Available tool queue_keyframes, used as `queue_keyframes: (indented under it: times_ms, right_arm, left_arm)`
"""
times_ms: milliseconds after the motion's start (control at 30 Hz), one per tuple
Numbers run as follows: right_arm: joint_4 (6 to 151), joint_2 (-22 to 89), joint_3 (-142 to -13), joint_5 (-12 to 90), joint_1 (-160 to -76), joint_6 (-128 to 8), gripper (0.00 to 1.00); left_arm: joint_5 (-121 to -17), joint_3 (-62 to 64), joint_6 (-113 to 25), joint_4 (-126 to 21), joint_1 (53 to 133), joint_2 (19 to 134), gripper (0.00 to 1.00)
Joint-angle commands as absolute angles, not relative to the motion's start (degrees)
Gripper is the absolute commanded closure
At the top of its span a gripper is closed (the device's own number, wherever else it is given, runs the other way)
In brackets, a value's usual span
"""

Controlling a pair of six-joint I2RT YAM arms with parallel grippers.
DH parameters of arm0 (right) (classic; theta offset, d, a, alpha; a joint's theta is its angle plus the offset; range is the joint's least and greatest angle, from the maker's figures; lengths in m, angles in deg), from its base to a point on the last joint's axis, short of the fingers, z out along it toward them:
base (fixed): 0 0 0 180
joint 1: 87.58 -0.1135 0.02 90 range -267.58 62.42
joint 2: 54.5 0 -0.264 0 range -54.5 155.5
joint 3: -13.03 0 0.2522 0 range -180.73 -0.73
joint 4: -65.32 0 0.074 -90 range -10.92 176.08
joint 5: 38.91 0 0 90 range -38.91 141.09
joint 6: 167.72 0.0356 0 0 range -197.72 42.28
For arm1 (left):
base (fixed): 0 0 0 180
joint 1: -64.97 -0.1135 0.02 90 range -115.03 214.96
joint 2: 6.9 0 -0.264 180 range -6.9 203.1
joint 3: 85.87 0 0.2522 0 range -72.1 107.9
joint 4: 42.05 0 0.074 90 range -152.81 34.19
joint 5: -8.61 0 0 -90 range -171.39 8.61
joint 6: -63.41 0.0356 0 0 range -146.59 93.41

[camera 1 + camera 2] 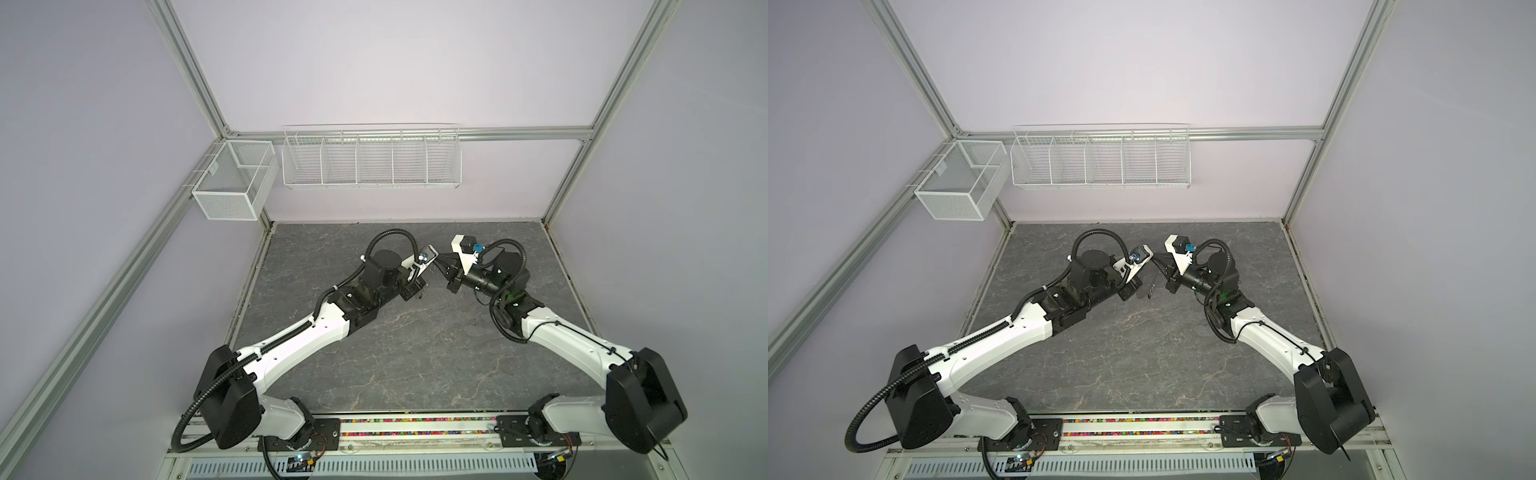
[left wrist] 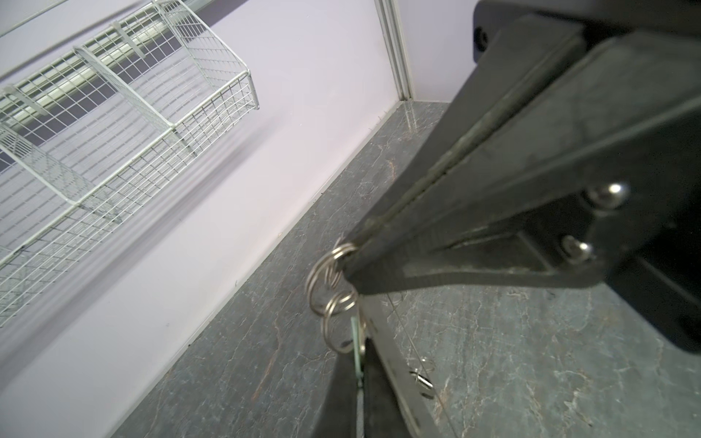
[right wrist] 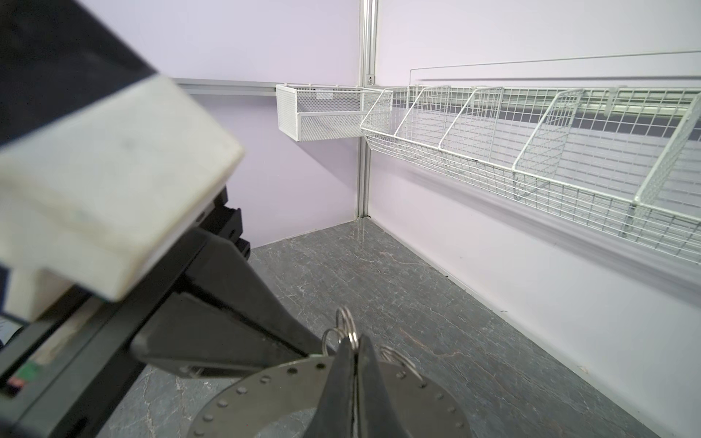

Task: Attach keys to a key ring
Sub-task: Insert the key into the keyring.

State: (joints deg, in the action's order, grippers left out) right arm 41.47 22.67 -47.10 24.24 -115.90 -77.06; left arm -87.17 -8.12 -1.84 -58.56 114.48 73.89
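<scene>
The left gripper (image 2: 356,369) is squeezed tight on the pale green tag (image 2: 355,335) of one key and holds it up off the grey table (image 2: 512,360). The small wire loops (image 2: 330,282) hang just beside the tag. Next to them is the key ring (image 3: 261,390), a flat grey disc with little holes round its edge. The right gripper (image 3: 356,347) is pinched tight on the rim of the disc, right where the loops sit. The tips of the two grippers come very close together.

The job now looks like slipping the key's loop onto the ring. To do it well, I think the right gripper should hold the disc steady. The left one should move slowly, in tiny bits, so the thin wire does not slip.

The key's metal part is hidden behind the fingers. I cannot tell if its loop is on the ring yet. The key with the black tag is not clear anywhere. In both top views these things are too tiny to make out.
</scene>
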Motion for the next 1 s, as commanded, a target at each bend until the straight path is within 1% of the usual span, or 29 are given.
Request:
queue_keyframes:
  times_ms: [0,133,167,233,267,300,333,400,533,600,667,767,867,967]
  right_arm:
    - [35.31,23.43,-47.50,27.72,-115.98,-75.26,0.93]
    - [35.56,24.29,-47.75,26.17,-115.99,-75.72,0.93]
    - [35.57,24.42,-47.76,25.47,-116.05,-76.04,0.93]
    - [35.78,24.73,-48.07,22.37,-115.82,-76.98,0.93]
    - [35.92,24.82,-48.11,20.87,-115.66,-77.42,0.93]
    - [35.92,24.88,-48.14,19.52,-115.47,-78.08,0.93]
    - [36.01,24.82,-48.18,17.61,-115.22,-78.97,0.93]
    - [35.75,24.79,-48.18,14.17,-114.53,-80.27,0.93]
    - [33.46,25.16,-48.46,6.37,-113.13,-81.01,0.93]
    - [31.78,25.44,-48.67,3.27,-112.87,-80.48,0.93]
    - [29.87,25.78,-48.92,0.55,-112.71,-79.48,0.93]
    - [27.77,26.50,-49.41,-2.42,-112.69,-77.82,0.93]
    - [25.40,26.71,-49.34,-4.29,-112.67,-76.34,0.93]
    - [24.42,26.64,-49.18,-4.90,-112.67,-75.54,0.93]
  left_arm:
    - [-89.69,-7.50,0.27,-59.19,115.85,74.96,1.00]
    - [-90.57,-8.01,0.67,-57.72,115.86,74.40,1.00]
    - [-90.78,-8.29,0.94,-57.39,115.88,73.97,0.92]
    - [-90.86,-9.79,1.86,-56.12,115.83,72.52,0.74]
    - [-91.00,-11.08,2.61,-54.96,115.34,71.60,0.67]
    - [-90.08,-11.97,3.19,-54.63,114.63,70.69,0.64]
    - [-87.27,-12.78,3.44,-55.33,113.18,69.35,0.63]
    - [-80.10,-14.41,2.36,-56.11,109.02,66.56,0.63]
    - [-58.09,-15.85,-0.93,-58.65,99.19,62.37,0.65]
    - [-49.13,-16.12,-2.05,-58.10,96.24,61.83,0.66]
    - [-42.32,-16.28,-4.20,-56.02,94.65,62.04,0.68]
    - [-35.23,-16.21,-6.04,-53.21,94.15,63.05,0.70]
    - [-30.51,-16.03,-8.64,-49.85,94.14,64.30,0.70]
    - [-29.01,-15.96,-10.64,-47.15,94.14,65.24,0.70]
